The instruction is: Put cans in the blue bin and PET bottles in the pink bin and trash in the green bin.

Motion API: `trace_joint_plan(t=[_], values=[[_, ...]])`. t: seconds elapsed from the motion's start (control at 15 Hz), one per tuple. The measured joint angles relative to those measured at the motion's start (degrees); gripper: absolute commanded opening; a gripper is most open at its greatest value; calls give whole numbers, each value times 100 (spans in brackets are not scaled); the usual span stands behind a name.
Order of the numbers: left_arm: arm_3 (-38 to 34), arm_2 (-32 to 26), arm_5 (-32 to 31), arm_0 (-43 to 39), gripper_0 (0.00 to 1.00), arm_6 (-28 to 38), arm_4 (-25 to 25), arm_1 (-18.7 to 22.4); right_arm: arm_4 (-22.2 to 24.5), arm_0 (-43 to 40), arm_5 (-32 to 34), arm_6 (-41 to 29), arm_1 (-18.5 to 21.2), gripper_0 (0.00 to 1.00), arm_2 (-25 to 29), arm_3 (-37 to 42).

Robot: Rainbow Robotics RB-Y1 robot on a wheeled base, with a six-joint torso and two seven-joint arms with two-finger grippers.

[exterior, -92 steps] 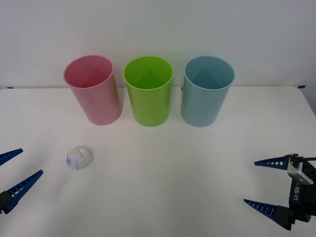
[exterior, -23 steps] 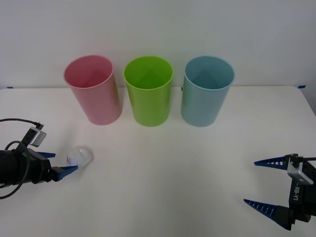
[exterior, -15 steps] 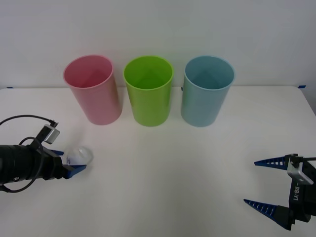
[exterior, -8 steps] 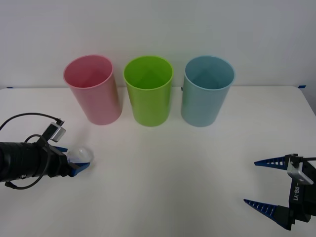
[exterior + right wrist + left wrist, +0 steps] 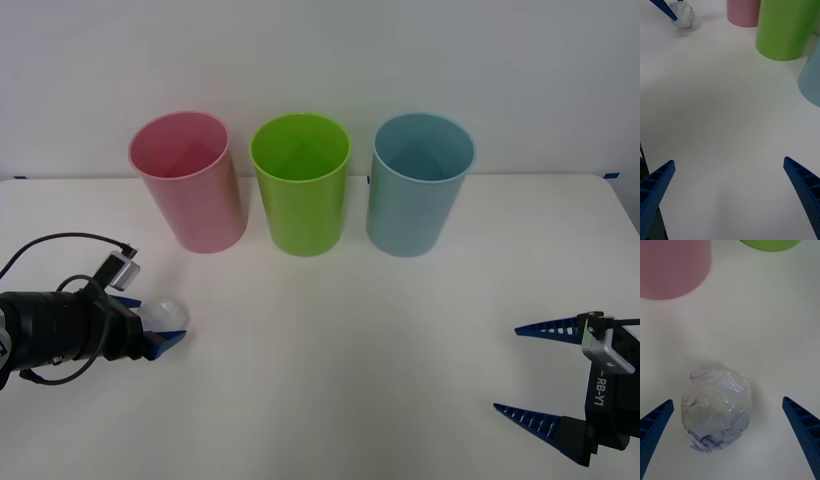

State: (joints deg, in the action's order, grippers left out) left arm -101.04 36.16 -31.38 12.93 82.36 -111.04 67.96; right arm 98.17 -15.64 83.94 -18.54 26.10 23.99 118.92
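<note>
My left hand (image 5: pixel 148 328) is spread wide around the one small crumpled white wad of trash (image 5: pixel 165 316), roundish with faint blue-purple marks and no clear long axis, lying on the white surface (image 5: pixel 330 330) before the pale-pink plastic bin (image 5: pixel 190 182). One lime-green bin (image 5: pixel 300 184) and one light-blue bin (image 5: pixel 418 184) stand beside it. My right hand (image 5: pixel 535 372) rests open, well apart.

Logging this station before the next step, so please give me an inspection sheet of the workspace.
Surface: white table, bare apart from the items below.
Job's things: pink bin, green bin, blue bin upright in a row; trash lies in front of the pink bin.
Clutter: nothing seen.
Grippers: left gripper open, fingers either side of the trash; right gripper open, parked at the near right.
Cables: black cable looping over the left wrist.
Surroundings: plain white wall.
</note>
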Motion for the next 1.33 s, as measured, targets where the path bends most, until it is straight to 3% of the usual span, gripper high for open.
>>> trace_joint_plan(t=[1.33], values=[[690, -206, -10, -26, 100, -61, -708, -738, 0, 0, 0, 0, 0, 100, 0, 0]])
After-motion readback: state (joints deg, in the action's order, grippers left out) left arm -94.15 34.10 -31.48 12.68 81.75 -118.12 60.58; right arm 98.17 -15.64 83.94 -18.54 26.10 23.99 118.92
